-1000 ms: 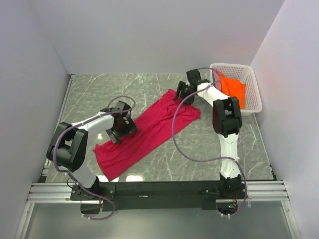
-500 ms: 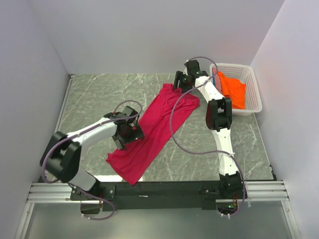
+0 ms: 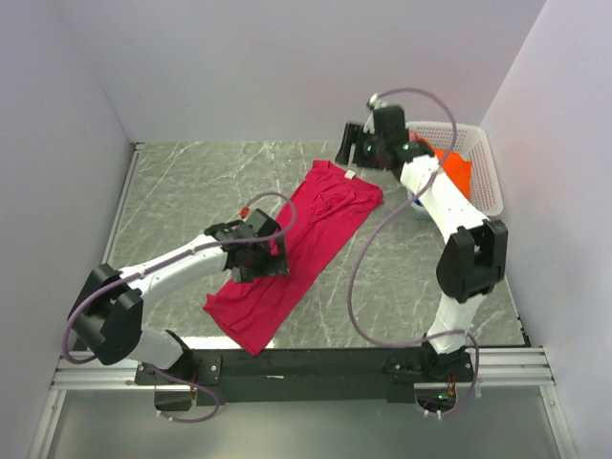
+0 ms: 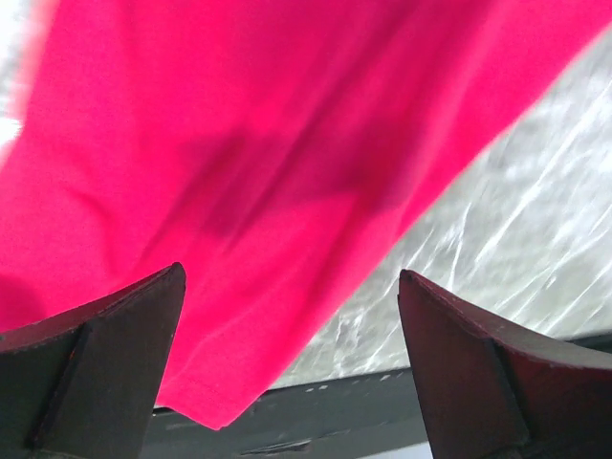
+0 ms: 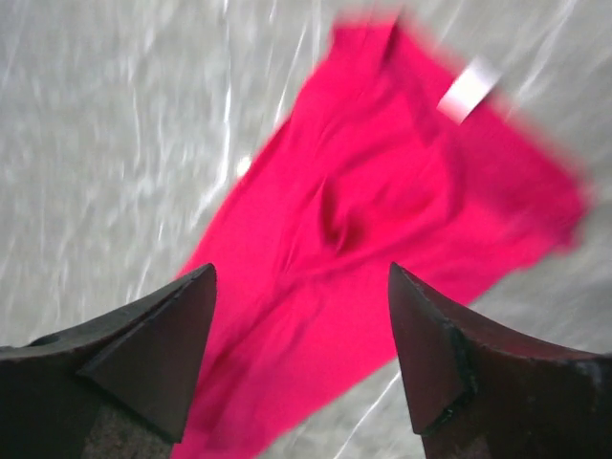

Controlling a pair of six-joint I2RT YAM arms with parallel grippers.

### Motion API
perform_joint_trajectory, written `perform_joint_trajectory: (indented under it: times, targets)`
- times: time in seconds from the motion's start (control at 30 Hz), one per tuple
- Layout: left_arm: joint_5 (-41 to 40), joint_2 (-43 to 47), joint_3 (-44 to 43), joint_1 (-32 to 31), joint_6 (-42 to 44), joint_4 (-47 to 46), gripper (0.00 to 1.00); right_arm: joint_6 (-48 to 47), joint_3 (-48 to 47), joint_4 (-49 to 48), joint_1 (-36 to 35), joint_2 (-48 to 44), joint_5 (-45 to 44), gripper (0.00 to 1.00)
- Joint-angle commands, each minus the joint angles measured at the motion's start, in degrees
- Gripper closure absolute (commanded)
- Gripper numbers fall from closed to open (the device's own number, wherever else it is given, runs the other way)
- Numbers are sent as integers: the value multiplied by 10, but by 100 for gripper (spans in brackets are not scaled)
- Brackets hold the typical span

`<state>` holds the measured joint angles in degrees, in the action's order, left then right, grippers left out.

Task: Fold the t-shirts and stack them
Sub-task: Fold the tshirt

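Observation:
A crimson-pink t-shirt (image 3: 306,244) lies folded into a long strip, running diagonally from the far middle of the table to the near edge. My left gripper (image 3: 258,253) hovers over its lower half, open, with nothing between the fingers; in the left wrist view the gripper (image 4: 292,275) looks down on the shirt (image 4: 239,163) and its hem corner. My right gripper (image 3: 359,148) hangs above the strip's far end, open and empty; the right wrist view shows the gripper (image 5: 299,272) over the shirt (image 5: 382,220) and its white label (image 5: 469,88). An orange t-shirt (image 3: 459,172) sits in the basket.
The white lattice basket (image 3: 483,153) stands at the far right, against the right wall. Walls close in the grey marble table (image 3: 191,182) on the left, back and right. The black rail (image 3: 316,363) with the arm bases runs along the near edge.
The crimson strip swung to a steeper diagonal, its near end shifting right. My left gripper slid right along it. My right gripper lifted off the far end and opened wider.

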<state>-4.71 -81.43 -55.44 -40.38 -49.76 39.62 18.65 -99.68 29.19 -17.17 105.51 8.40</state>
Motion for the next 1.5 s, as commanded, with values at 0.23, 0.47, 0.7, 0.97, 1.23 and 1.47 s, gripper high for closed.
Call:
perform_joint_trajectory:
  times: [0.23,0.47,0.7,0.97,1.23,1.47]
  targets:
    - [68,-66,58,-20,60,-28,1,49,151,-38,-35,44,16,19]
    - [99,-130,32,-23,63,-57,1,41,51,1,-20,168,13,18]
    - [144,-217,-77,-24,63,-60,0,24,-151,26,24,323,43,19]
    - [147,-301,-229,-26,18,-64,0,35,-421,-38,61,455,99,18]
    - [-14,-176,-251,-75,13,10,1,-12,-353,-56,70,272,101,16]
    - [-64,-22,-65,26,-22,29,0,47,54,-82,54,-12,92,16]
